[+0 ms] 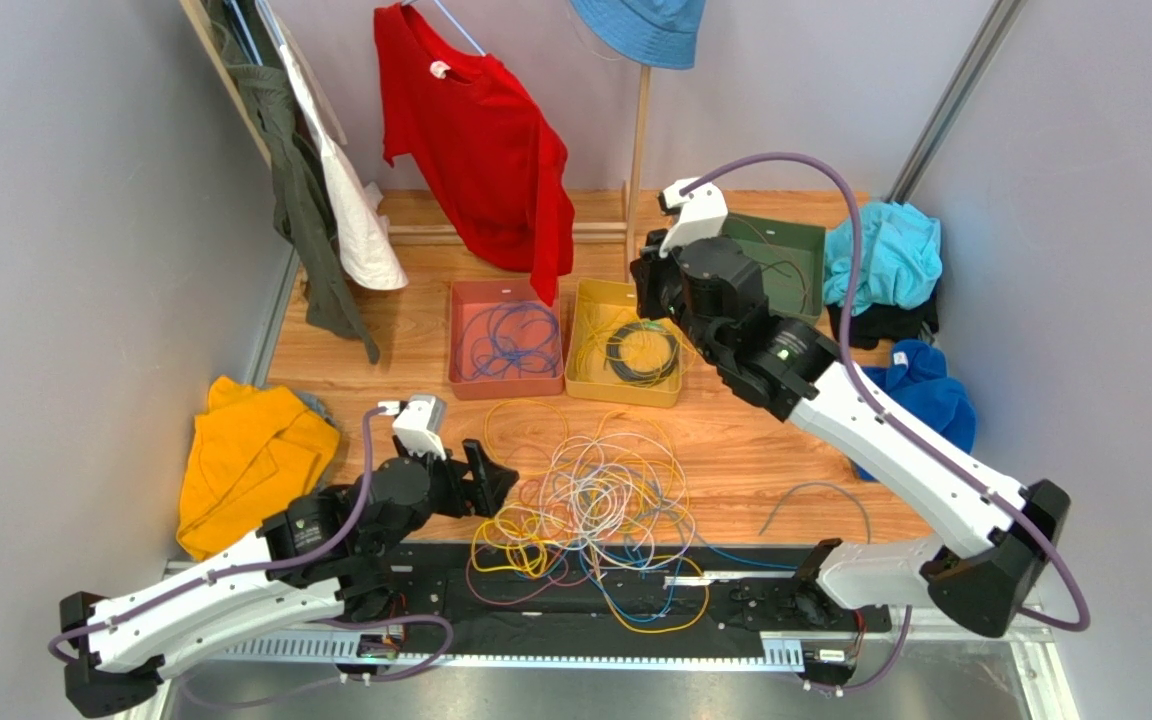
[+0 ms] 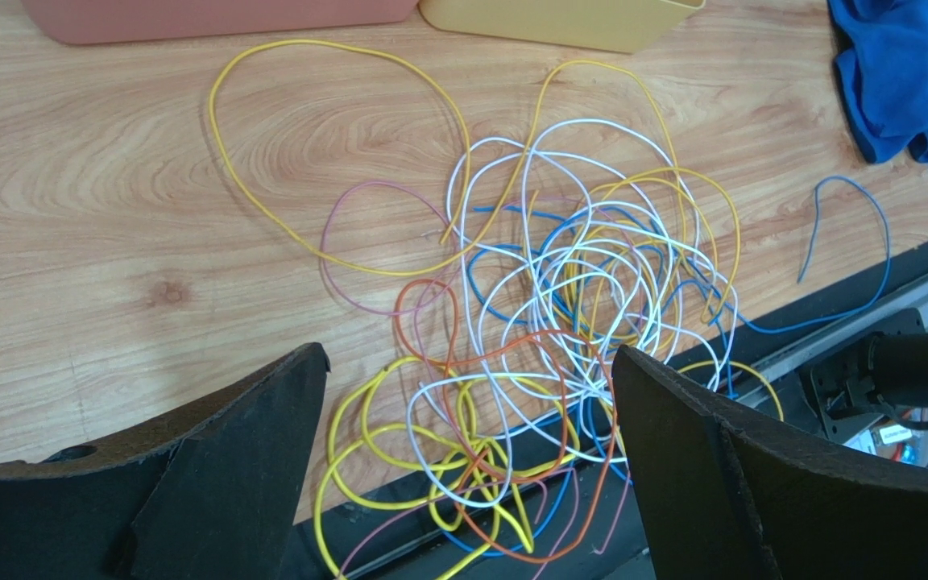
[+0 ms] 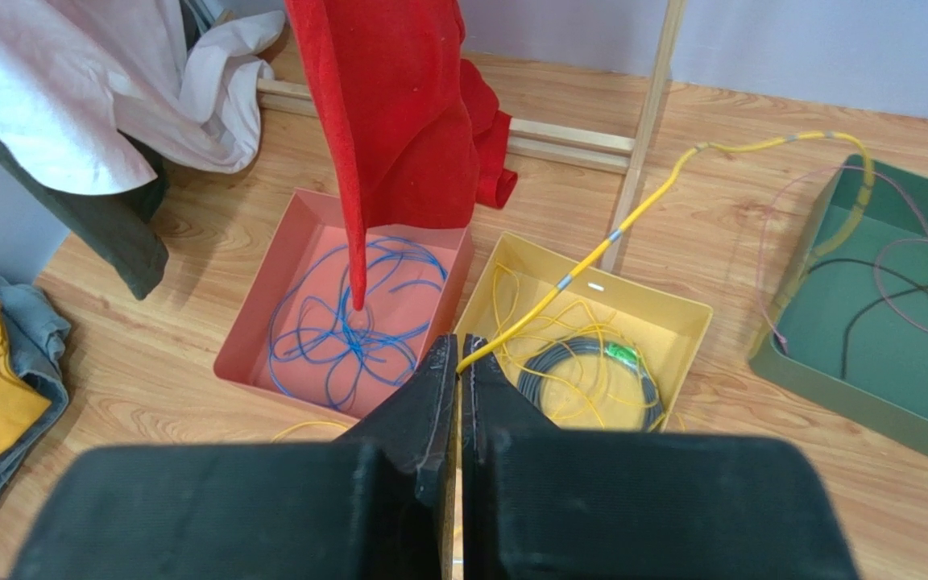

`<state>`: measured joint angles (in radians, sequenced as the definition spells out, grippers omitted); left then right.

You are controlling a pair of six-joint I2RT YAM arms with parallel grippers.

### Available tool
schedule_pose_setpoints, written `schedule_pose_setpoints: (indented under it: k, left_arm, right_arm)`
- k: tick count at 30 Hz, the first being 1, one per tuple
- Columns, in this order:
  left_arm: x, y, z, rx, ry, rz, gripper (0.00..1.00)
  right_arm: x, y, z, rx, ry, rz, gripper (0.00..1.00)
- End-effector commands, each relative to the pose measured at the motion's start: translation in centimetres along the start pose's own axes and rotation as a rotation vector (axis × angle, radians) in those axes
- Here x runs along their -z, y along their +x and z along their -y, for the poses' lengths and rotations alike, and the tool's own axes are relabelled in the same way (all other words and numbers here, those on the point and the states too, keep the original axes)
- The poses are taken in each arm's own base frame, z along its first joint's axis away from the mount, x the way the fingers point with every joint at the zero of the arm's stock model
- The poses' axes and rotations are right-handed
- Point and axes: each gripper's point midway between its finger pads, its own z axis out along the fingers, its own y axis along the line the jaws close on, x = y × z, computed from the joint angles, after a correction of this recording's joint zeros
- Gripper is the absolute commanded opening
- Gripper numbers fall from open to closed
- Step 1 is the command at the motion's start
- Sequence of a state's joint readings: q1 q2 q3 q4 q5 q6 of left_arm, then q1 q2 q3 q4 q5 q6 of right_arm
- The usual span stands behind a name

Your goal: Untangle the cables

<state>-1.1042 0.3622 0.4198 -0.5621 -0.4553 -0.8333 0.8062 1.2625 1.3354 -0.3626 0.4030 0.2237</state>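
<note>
Your right gripper (image 3: pixel 457 360) is closed tight on one yellow cable (image 3: pixel 626 218), held above the yellow tray (image 3: pixel 675 317) just ahead of its jaws, apparently for drop-off; your left gripper (image 2: pixel 467 353) gapes wide, empty, the cable tangle (image 2: pixel 554 302) lying beyond and between its jaws.

Tangled cables (image 1: pixel 597 510) lie on the wooden table (image 1: pixel 387 353), the left gripper (image 1: pixel 501 479) just beside them; the right gripper (image 1: pixel 648 282) hangs over the yellow tray (image 1: pixel 579 342)

cables (image 2: pixel 554 326) | yellow, white, blue, orange, pink loops | tangled heap | wooden tabletop (image 2: pixel 94 218), near edge
</note>
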Motion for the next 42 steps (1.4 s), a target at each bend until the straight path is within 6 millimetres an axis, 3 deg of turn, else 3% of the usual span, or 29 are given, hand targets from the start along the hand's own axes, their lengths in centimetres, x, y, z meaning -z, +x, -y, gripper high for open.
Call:
schedule_pose_setpoints:
  k: [1,6,10,24,28,32,35,42]
  left_arm:
    - [-0.3,0.0,0.5,0.025,0.026,0.008,0.96]
    - [-0.6,0.4,0.5,0.024,0.031,0.009,0.96]
    - [-0.9,0.6,0.5,0.022,0.037,0.009,0.96]
    - [-1.3,1.1,0.7,0.029,0.042,-0.004,0.97]
    - [-1.3,1.2,0.8,0.029,0.045,-0.005,0.96]
    - [-1.3,1.3,0.8,0.033,0.049,-0.01,0.96]
    - [-1.4,1.7,0.6,0.03,0.043,-0.018,0.96]
    - [-1.6,2.3,0.0,0.031,0.031,-0.026,0.97]
  right_arm:
    - [-2.7,-0.2,-1.0,-0.047,-0.046,0.018,0.0]
    - [-5.5,1.3,-1.2,-0.052,-0.051,-0.025,0.0]
    - [-6.3,1.3,-1.9,-0.059,-0.075,-0.023,0.0]
    - [-5.0,-2.4,-4.3,-0.131,-0.18,0.024,0.0]
    - [-5.2,-2.6,-4.8,-0.14,-0.197,0.021,0.0]
    - [-6.2,-1.7,-4.8,-0.13,-0.19,0.01,0.0]
    - [-7.6,0.1,-4.5,-0.113,-0.171,-0.005,0.0]
    - [-11.5,6.2,-2.7,-0.115,-0.113,-0.108,0.0]
